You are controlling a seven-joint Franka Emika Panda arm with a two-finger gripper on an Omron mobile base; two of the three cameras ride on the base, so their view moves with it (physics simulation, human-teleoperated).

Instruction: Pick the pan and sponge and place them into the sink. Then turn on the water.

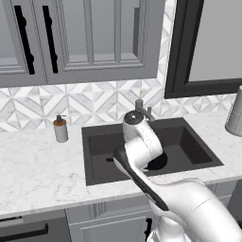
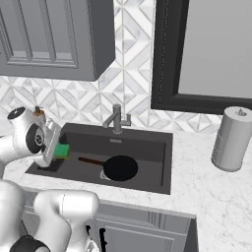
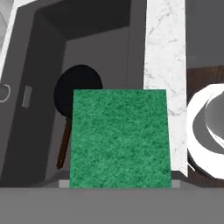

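Note:
My gripper (image 2: 55, 147) is shut on the sponge (image 2: 62, 150), a small green block held above the left end of the sink (image 2: 147, 147). In the hand view the sponge's green face (image 3: 120, 138) sits right in front of the camera, between the fingertips. The black pan (image 2: 120, 168) lies flat on the basin floor, its brown handle (image 2: 90, 160) pointing left toward the sponge. Looking down from the hand, the pan (image 3: 78, 89) is beyond the sponge. The arm hides most of the pan (image 1: 159, 163) in the left base view. No water runs from the grey faucet (image 2: 116, 119).
A soap dispenser (image 1: 60, 128) stands on the marble counter (image 1: 38, 165) left of the sink. A grey paper towel roll (image 2: 231, 139) stands to the right of it. Wall cabinets (image 1: 75, 38) hang above, and a dark-framed window (image 2: 206, 54) sits above and to the right of the faucet.

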